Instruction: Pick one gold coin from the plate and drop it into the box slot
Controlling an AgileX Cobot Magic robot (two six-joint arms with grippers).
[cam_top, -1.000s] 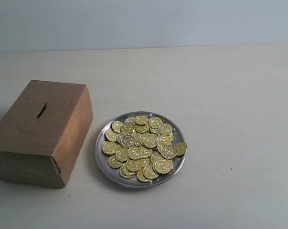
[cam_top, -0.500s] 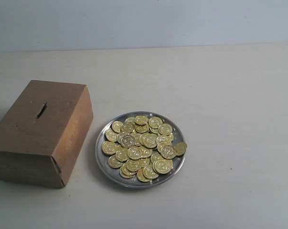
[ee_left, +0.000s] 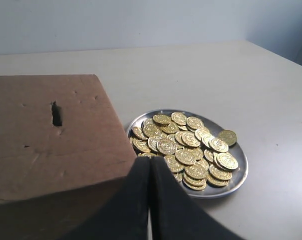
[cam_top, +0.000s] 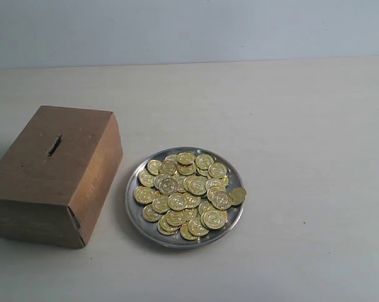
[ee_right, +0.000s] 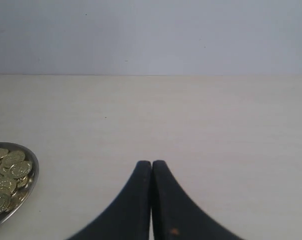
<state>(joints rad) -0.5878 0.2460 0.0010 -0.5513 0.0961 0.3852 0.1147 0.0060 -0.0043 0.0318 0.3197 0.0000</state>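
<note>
Tabletop [cam_top: 302, 119] — plate [cam_top: 129, 204] w/ coins [cam_top: 189, 189] beside box [cam_top: 51, 163].

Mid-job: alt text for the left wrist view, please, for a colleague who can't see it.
The left gripper, shut and empty, points toward a brown box with a dark slot in its top face. Beside the box, a silver plate heaped with gold coins rests on a pale table.
</note>
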